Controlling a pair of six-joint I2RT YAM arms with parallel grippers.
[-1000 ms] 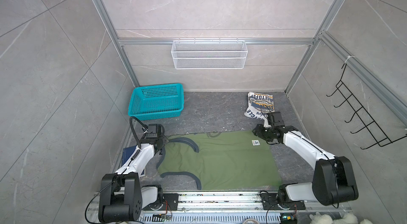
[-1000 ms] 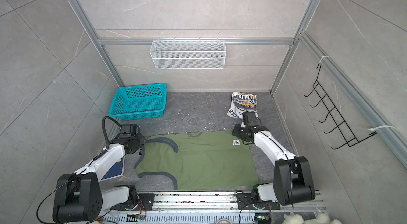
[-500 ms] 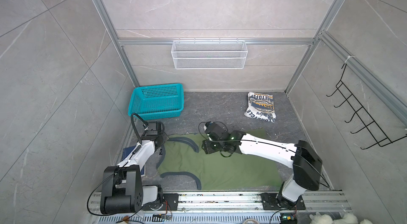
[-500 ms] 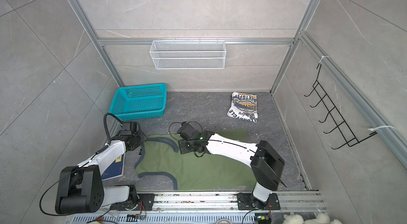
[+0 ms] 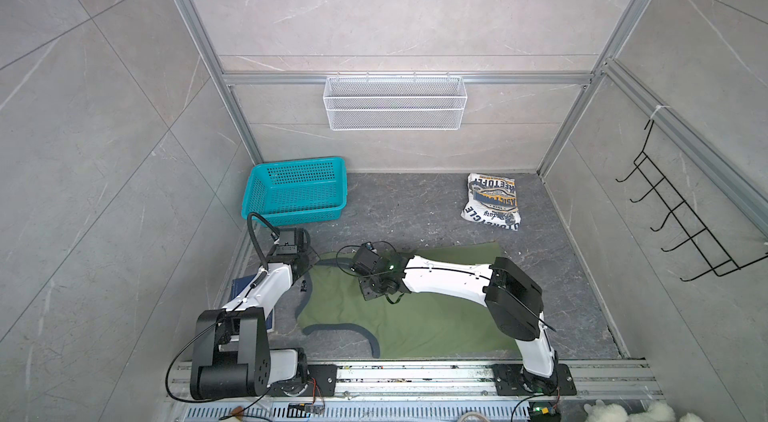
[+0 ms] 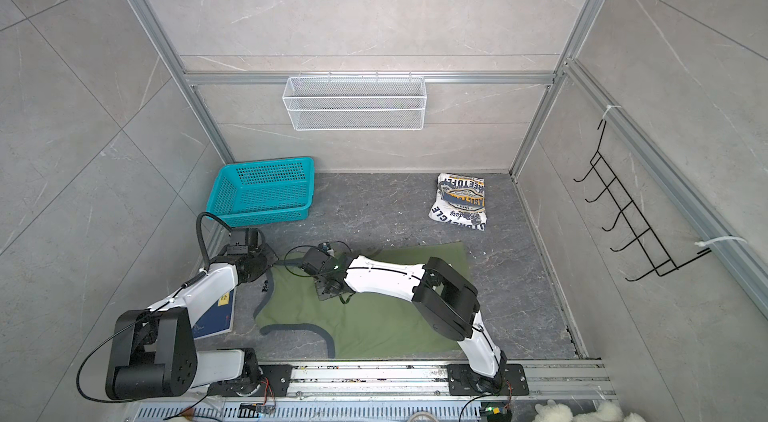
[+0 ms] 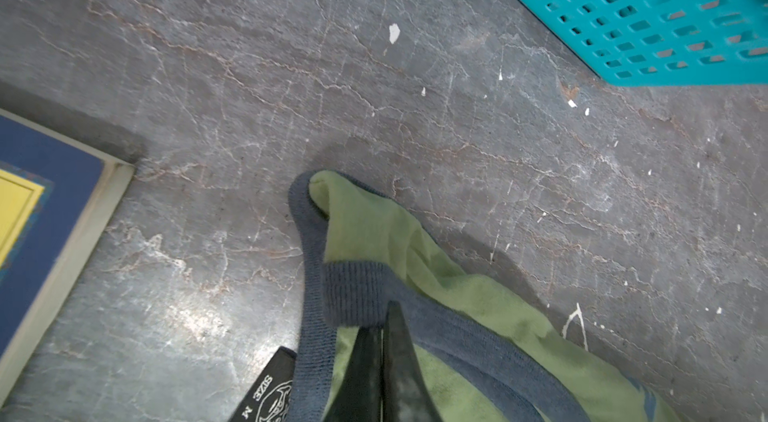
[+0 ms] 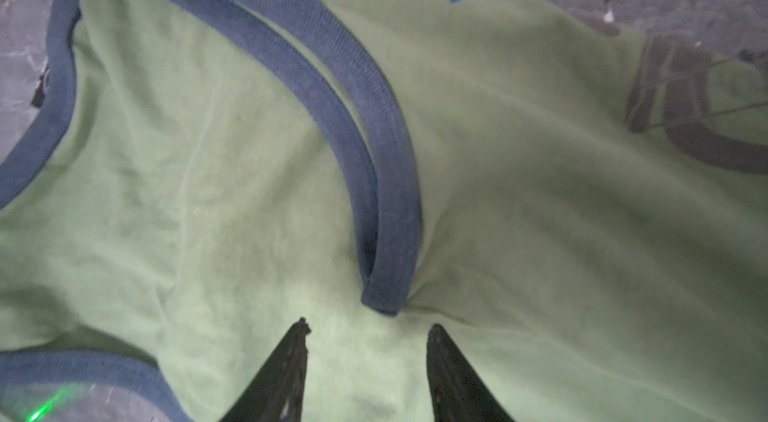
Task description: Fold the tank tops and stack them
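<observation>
On the dark stone worktop (image 5: pixel 415 208), the job stands at about its midpoint. The olive green tank top (image 5: pixel 415 324) lies spread flat along the near edge, neck and armholes toward the left, unfolded in both top views (image 6: pixel 374 328).

The right arm (image 5: pixel 449 278) reaches across the middle over the garment. In the right wrist view the right jaws stand apart with nothing between them, tips low over the green cloth just short of a loop of grey-blue armhole trim (image 8: pixel 386 175). Whether they touch the fabric cannot be told.

The left arm (image 5: pixel 270 287) works at the garment's far left corner. Its left jaws are closed on a shoulder strap (image 7: pixel 353 287), pinching the ribbed trim, with the strap's end curling onto bare stone.

A teal basket (image 5: pixel 297 191) sits at the back left, apart from both garments.

The white tank top (image 5: pixel 492 202) is done: it rests as a compact folded bundle in the far right corner, printed badge up, well apart from the green one.

A dark blue book (image 6: pixel 214 316) lies by the left arm, clear of the cloth. A small black size label (image 7: pixel 266 391) shows beside the neckline.

By these pictures, one top is folded and one is not, and no stack exists. The folds of the olive top and the stacking of the two tops appear to be left.
</observation>
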